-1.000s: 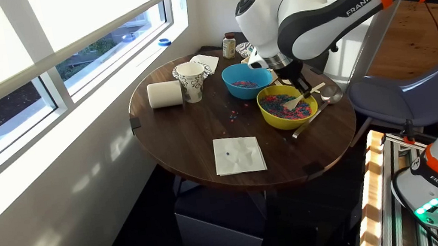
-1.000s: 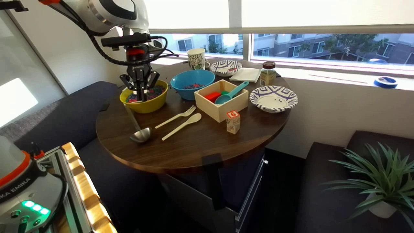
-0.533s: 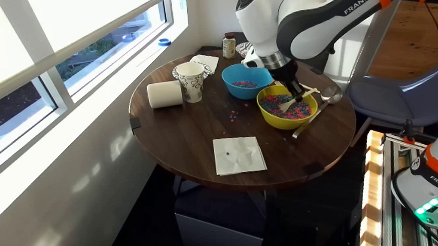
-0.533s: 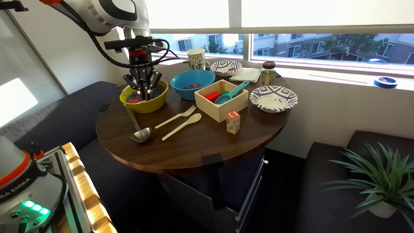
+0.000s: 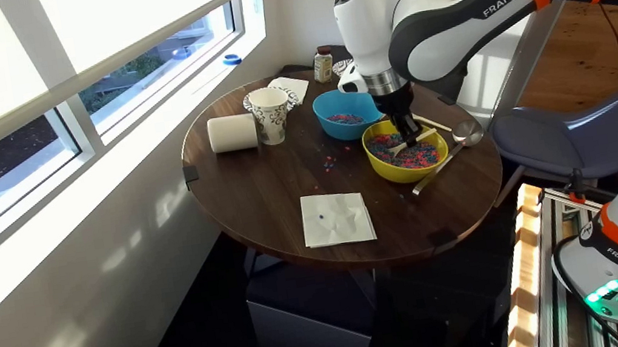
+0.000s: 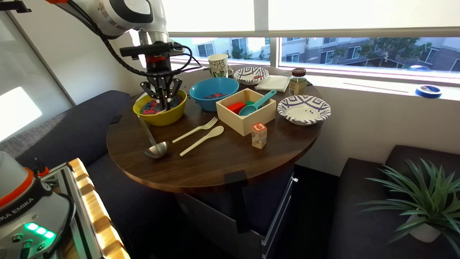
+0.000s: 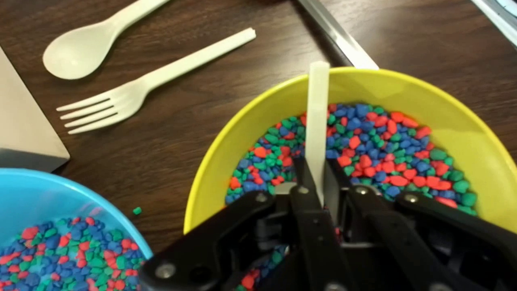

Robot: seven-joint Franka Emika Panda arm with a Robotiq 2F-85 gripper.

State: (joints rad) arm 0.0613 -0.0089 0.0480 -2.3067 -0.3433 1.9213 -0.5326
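Note:
My gripper (image 7: 316, 163) is shut on the handle of a pale cream utensil (image 7: 318, 101), one finger on each side. It reaches down over a yellow bowl (image 7: 214, 149) partly filled with red, blue and green pebbles (image 7: 383, 153). In an exterior view the utensil's wide end (image 5: 397, 149) rests among the pebbles, and its handle slants up past the bowl's far rim. How deep that end sits I cannot tell; the wrist view hides it behind the fingers. A blue bowl (image 6: 208, 104), also with pebbles inside, stands beside the yellow one.
Near the yellow bowl lie a metal ladle (image 6: 156, 150), a fork (image 6: 201, 128) and a spoon (image 6: 203, 139). A wooden box (image 6: 233, 120) with a teal scoop (image 6: 251, 108), stacked blocks (image 6: 259, 136) and a paper bowl (image 6: 303, 118) share the table. Napkins (image 5: 337, 218) and a paper cup (image 5: 269, 112) stand farther off.
Still gripping the utensil, my gripper has shifted across the yellow bowl toward the blue bowl. The utensil's wide end has slid the same way through the pebbles. Both bowls have stayed put.

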